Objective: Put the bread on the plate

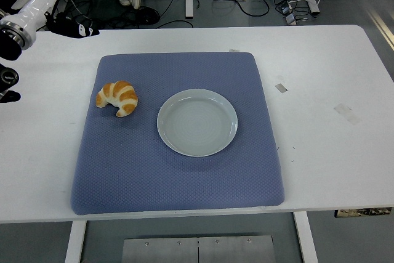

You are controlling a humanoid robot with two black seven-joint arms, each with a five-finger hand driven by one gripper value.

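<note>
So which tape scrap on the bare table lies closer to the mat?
The small grey scrap, just off the mat's right edge; the other scrap lies further right, toward the table's edge.
</note>
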